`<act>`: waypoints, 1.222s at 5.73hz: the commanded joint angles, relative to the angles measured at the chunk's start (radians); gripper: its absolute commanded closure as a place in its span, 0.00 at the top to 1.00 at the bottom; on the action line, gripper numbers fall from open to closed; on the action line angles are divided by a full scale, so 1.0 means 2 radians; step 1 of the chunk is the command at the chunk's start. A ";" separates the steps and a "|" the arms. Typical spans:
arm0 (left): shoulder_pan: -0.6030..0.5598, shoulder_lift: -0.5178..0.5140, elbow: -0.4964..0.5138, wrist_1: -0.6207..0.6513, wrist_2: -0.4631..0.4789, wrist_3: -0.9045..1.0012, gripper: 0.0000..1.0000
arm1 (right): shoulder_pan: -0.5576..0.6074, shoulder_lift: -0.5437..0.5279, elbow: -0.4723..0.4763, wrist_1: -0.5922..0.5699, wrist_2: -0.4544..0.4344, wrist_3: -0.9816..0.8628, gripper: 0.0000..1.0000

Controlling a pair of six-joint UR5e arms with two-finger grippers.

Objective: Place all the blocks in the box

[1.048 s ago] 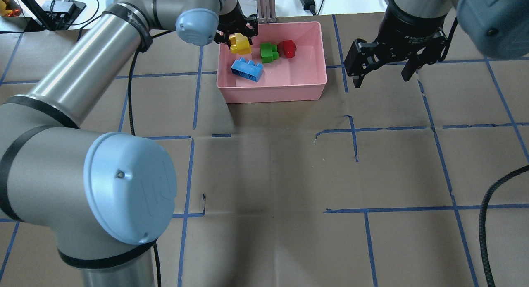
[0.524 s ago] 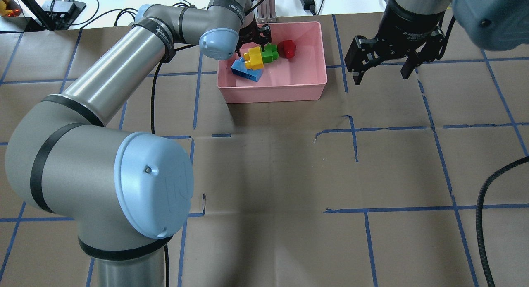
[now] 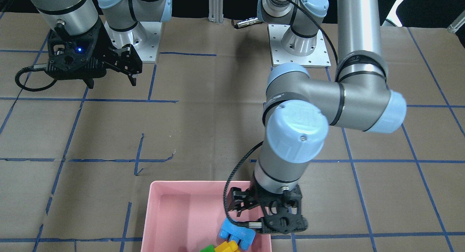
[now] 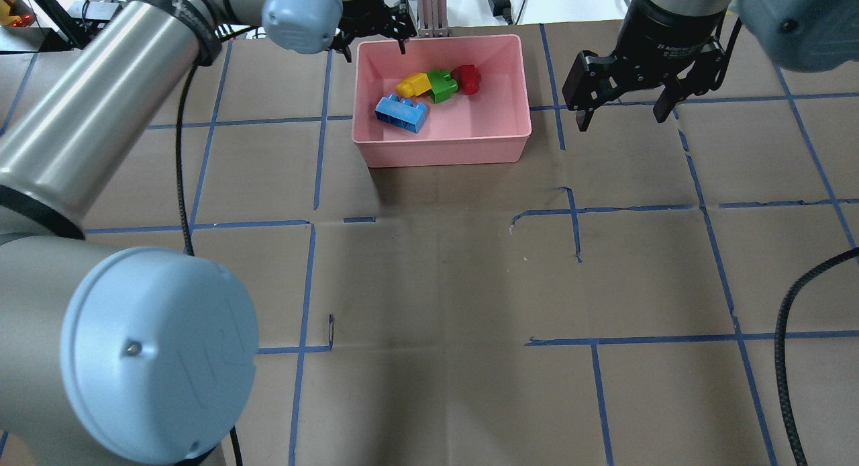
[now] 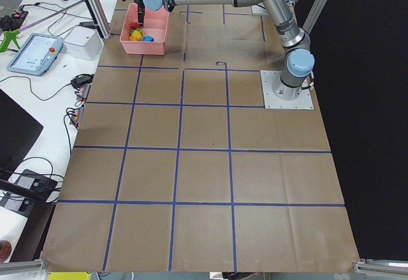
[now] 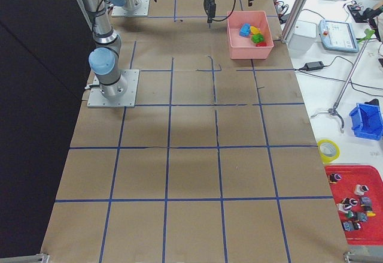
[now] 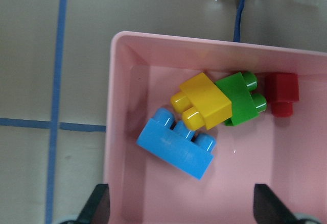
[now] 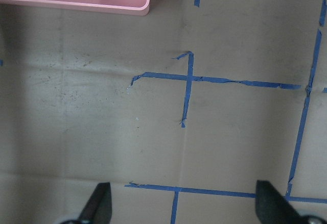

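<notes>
The pink box stands at the far middle of the table. In it lie the blue block, the yellow block, the green block and the red block. The yellow one touches the green one. My left gripper is open and empty above the box's far left corner. The left wrist view shows the box with the blue, yellow, green and red blocks. My right gripper is open and empty over the paper to the right of the box.
An aluminium post stands just behind the box. A black cable lies at the right front. Brown paper with a blue tape grid covers the table. A bench with devices runs along its far side.
The left gripper let go of the yellow block, which now lies in the box against the green one. The gripper has drawn back to the box's far left corner. The right gripper barely moved.
</notes>
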 commanded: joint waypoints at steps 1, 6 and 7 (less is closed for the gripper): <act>0.041 0.110 -0.085 -0.047 -0.003 0.086 0.99 | -0.002 0.006 -0.007 0.003 0.000 -0.001 1.00; 0.091 0.261 -0.210 -0.116 -0.006 0.161 0.99 | -0.002 0.006 -0.007 0.003 0.000 0.000 1.00; 0.091 0.275 -0.222 -0.117 -0.003 0.161 0.99 | -0.002 0.006 -0.007 0.003 -0.001 0.000 1.00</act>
